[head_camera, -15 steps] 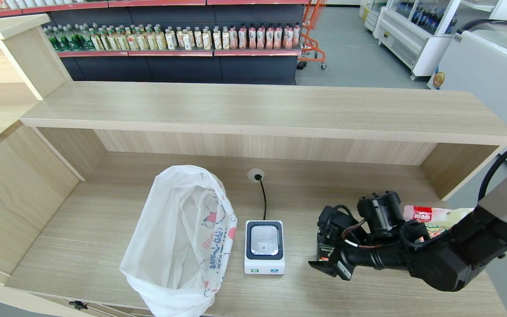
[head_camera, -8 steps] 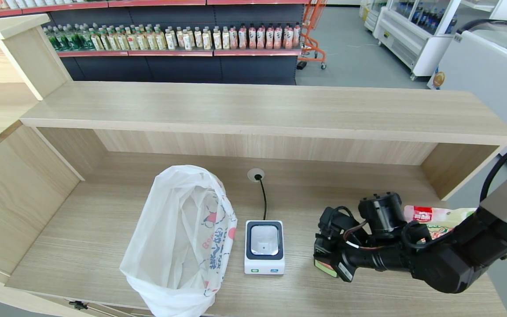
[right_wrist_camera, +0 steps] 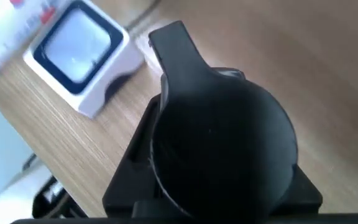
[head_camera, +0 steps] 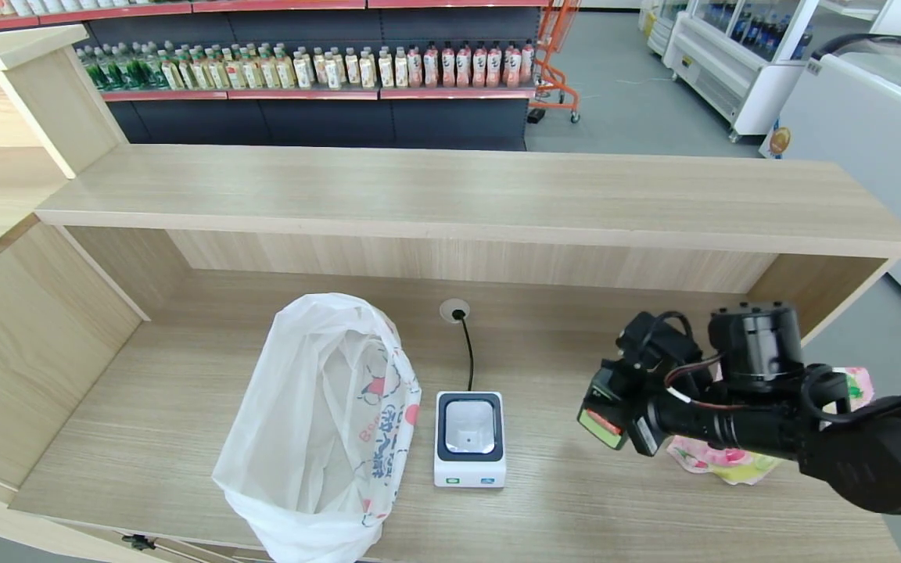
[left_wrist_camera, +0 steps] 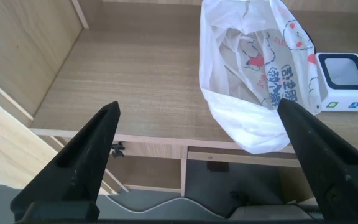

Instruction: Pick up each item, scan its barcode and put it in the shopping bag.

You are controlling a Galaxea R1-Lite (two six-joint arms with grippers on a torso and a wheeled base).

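One item is in hand: the right gripper carries a small dark box with a green and red face. It is to the right of the white barcode scanner with a dark glass window and raised off the pale wooden table.

The step, as I judge it, is the scan. To do it well, bring the box leftward until it is over the scanner's window. Turn the wrist so the side with the barcode faces the glass, and hold it level and apart from the window rather than resting on it. A slow pass gives the reader time. Which side bears the barcode cannot be told. Keep the arm off the black cable running behind the scanner.

The right gripper's fingers appear clamped on the box, with the green and red face poking out beyond them toward the scanner. The wrist's body hides the pads, so how deep the grip sits is uncertain.

The left gripper has its fingers wide apart with nothing between them. It hangs well left of the scanner, beyond the white plastic shopping bag, which stands open just left of the scanner. A pink flowered packet lies on the table farther right of the scanner, under the right arm.
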